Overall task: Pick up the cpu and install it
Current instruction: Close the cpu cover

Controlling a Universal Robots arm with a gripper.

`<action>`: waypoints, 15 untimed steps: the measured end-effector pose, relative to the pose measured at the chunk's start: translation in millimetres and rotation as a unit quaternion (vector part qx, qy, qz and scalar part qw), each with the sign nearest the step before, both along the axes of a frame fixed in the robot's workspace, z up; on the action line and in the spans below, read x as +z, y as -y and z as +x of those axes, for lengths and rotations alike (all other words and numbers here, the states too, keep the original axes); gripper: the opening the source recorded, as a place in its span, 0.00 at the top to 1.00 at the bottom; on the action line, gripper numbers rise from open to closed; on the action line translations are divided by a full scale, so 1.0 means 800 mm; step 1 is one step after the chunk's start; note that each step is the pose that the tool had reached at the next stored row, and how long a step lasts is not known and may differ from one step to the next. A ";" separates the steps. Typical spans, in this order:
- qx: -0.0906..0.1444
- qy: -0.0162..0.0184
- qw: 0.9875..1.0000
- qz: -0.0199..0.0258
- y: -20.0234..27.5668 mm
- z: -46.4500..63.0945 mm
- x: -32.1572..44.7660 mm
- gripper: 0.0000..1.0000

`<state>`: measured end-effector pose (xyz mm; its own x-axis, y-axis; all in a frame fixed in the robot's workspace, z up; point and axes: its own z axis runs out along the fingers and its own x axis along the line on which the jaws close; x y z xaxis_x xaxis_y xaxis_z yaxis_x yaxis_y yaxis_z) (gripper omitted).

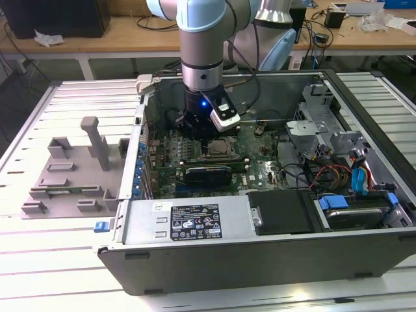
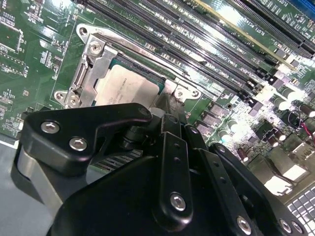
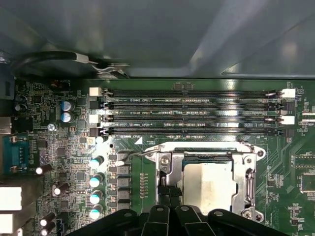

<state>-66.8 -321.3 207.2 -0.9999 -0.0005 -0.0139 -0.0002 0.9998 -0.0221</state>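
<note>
The grey metal computer case is open on top, giving free passage down to the green motherboard. The black gripper occupies the room above the silver-framed square socket, with four black memory slots just beside. A grey drive cage and coloured cables crowd the exterior view's right.

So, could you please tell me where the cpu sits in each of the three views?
Exterior view: cpu near the middle of the motherboard.
First wrist view: cpu inside the socket frame, beside the memory slots.
Second wrist view: cpu inside the same frame.
Shared landmark: the metal socket frame around it.
</note>
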 end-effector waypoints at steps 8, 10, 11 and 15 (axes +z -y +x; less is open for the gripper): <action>0.000 0.027 1.000 -0.007 0.0000 0.034 0.0308 0.89; 0.000 0.027 1.000 -0.007 0.0000 0.034 0.0444 0.89; 0.000 0.027 1.000 -0.007 0.0000 0.034 0.0472 0.89; 0.000 0.027 1.000 -0.007 0.0000 0.034 0.0486 0.89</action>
<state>-39.7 -321.2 246.1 -0.9977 -0.0014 -0.0684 0.0011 0.9993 -0.0369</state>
